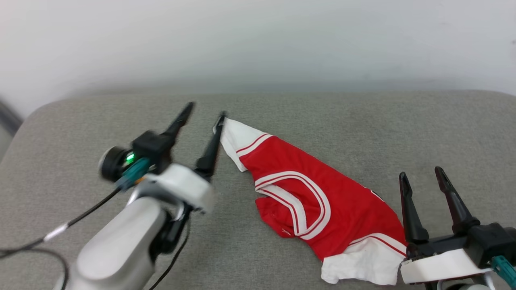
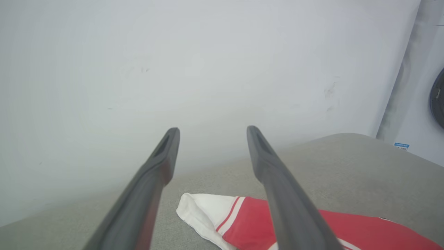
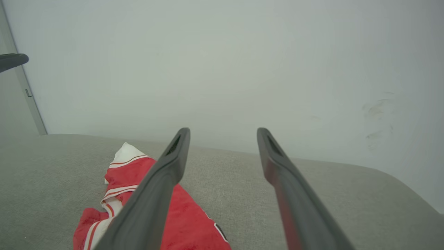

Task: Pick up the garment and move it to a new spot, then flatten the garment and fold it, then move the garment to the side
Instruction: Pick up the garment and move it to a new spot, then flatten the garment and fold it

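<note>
Garment [image 1: 322,201] is seen lying loose on a grey upholstered surface [image 1: 363,121], gripped by neither arm. The left gripper [image 1: 205,110] is held with its two dark fingers spread wide and nothing is clasped between them. Its inner fingertip is seen in line with the tip of the garment's far white sleeve [image 1: 236,135] but is held well above it; no cloth is touched there. In the left wrist view the left gripper [image 2: 212,131] is shown parted above that same sleeve end, and the garment [image 2: 242,222] is seen between and beyond the fingers. A black cable [image 1: 80,217] is trailed from the left wrist towards the picture's lower left edge.

The right gripper [image 1: 421,172] is likewise opened wide and empty, fingers pointed away from the robot, and is set just beside the near white sleeve [image 1: 363,262] at the garment's lower right end. In the right wrist view the right gripper [image 3: 223,132] is seen parted, with the garment [image 3: 194,225] to its left.

The garment is stretched slantwise from upper left to lower right, bunched and creased, with the striped neckline trim [image 1: 306,201] turned upward near its middle. A pale wall [image 1: 258,40] is seen behind the surface.
</note>
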Tool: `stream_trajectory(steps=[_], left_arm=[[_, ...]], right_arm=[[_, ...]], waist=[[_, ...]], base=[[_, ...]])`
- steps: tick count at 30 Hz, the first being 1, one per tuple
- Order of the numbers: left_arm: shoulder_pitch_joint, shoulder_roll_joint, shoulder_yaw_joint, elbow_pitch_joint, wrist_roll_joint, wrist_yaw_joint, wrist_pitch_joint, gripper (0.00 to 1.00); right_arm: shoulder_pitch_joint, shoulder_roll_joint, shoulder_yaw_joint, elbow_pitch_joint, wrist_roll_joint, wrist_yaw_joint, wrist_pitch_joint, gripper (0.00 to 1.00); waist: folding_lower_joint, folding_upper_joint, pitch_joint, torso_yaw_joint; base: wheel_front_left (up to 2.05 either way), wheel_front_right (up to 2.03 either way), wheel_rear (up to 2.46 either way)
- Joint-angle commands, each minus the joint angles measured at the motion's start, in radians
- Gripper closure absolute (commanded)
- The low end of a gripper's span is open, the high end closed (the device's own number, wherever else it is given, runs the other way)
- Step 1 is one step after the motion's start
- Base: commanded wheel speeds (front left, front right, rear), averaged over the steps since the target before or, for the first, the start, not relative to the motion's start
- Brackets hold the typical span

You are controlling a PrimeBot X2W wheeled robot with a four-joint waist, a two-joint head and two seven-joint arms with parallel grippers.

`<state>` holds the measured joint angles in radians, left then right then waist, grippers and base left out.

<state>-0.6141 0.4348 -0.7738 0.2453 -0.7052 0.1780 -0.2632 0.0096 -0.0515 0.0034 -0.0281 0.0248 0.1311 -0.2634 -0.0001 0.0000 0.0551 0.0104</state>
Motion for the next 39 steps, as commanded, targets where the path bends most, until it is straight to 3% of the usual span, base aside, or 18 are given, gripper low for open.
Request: stream_trajectory(steps=[1, 5, 8, 16, 26, 30, 37, 39], left_arm=[[0.043, 0.010, 0.024, -0.017, 0.015, 0.006, -0.002, 0.00], [0.201, 0.046, 0.170, -0.128, 0.074, -0.001, -0.002, 0.00], [0.330, 0.034, 0.257, -0.182, 0.125, -0.012, -0.002, 0.00], [0.592, -0.084, 0.442, -0.278, 0.238, -0.057, -0.002, 0.00], [0.647, -0.163, 0.567, -0.274, 0.339, -0.160, -0.002, 0.00], [0.647, -0.189, 0.608, -0.269, 0.362, -0.189, -0.002, 0.00], [0.624, -0.238, 0.645, -0.245, 0.399, -0.237, -0.002, 0.00], [0.619, -0.249, 0.648, -0.239, 0.410, -0.248, -0.002, 0.00]], right_arm=[[0.014, 0.002, 0.001, -0.003, -0.001, -0.001, -0.002, 0.00], [0.034, 0.002, 0.005, -0.008, 0.003, -0.001, -0.002, 0.00], [0.051, 0.002, 0.002, -0.007, 0.008, -0.001, -0.002, 0.00], [0.084, 0.002, 0.012, 0.002, 0.020, -0.001, -0.002, 0.00], [0.097, 0.002, 0.027, -0.003, 0.006, -0.001, 0.019, 0.00], [0.101, -0.051, 0.101, -0.033, 0.018, -0.001, 0.164, 0.00], [0.091, -0.251, 0.283, -0.162, 0.184, -0.001, 0.627, 0.00], [0.090, -0.277, 0.310, -0.188, 0.253, -0.001, 0.768, 0.00]], waist=[[0.0001, 0.0000, -0.011, 0.013], [0.0001, 0.0000, -0.021, 0.031], [0.0001, 0.0000, -0.029, 0.049], [0.0001, 0.0000, -0.048, 0.061], [0.0001, 0.0000, -0.044, 0.061], [0.0001, 0.0000, -0.026, 0.061], [0.0001, 0.0000, 0.009, 0.079], [0.0001, 0.0000, 0.020, 0.087]], base=[[0.00, 0.00, 0.00], [0.00, 0.00, 0.00], [0.00, 0.00, 0.00], [0.00, 0.00, 0.00], [0.00, 0.00, 0.00], [0.00, 0.00, 0.00], [0.00, 0.00, 0.00], [0.00, 0.00, 0.00]])
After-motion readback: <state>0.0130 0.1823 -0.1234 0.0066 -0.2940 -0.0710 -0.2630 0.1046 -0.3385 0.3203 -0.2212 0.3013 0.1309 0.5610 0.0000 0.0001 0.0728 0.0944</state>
